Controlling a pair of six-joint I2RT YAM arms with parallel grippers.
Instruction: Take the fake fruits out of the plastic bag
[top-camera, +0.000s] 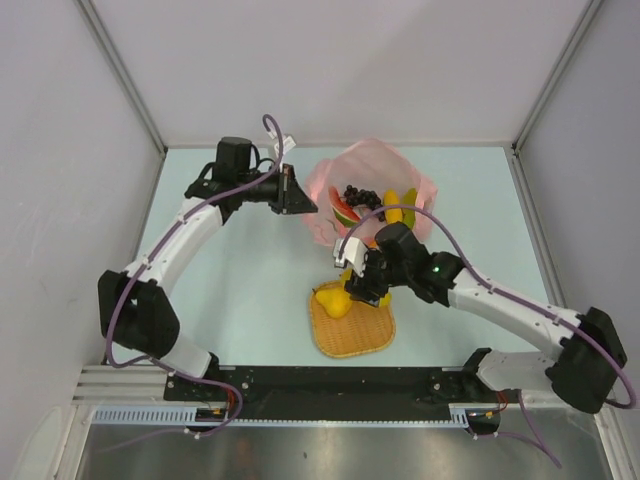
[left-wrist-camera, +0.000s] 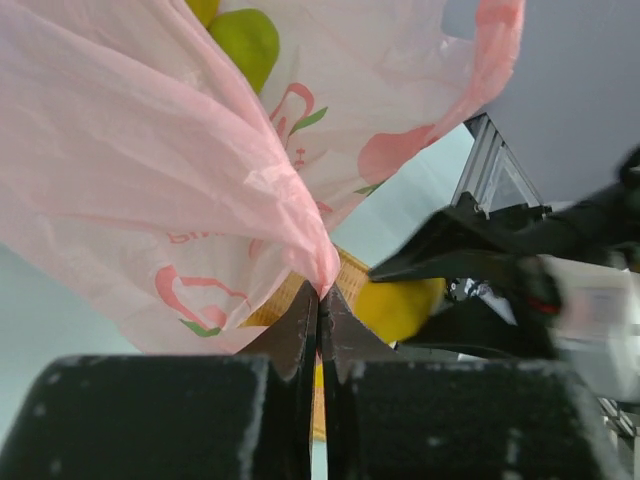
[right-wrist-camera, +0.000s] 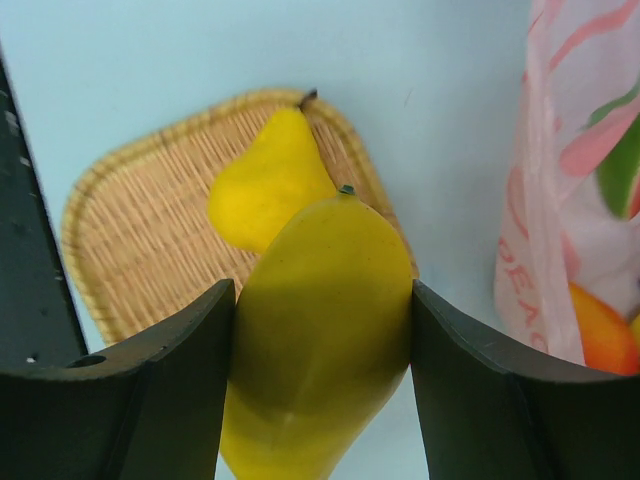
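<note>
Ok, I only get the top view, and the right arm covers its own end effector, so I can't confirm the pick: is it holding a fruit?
Observer: Yes, the right end effector is shut on a yellow mango.
Operator: Does the left end effector actually have the bag?
Observer: Yes, its jaws are shut on a pinched fold of it.
Operator: Anything in there I'm missing?
Observer: A green fruit, seen from the left wrist camera.

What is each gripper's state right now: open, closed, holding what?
Left gripper: jaws closed, pinching the edge of the plastic bag.
Right gripper: jaws closed on a yellow fruit.
</note>
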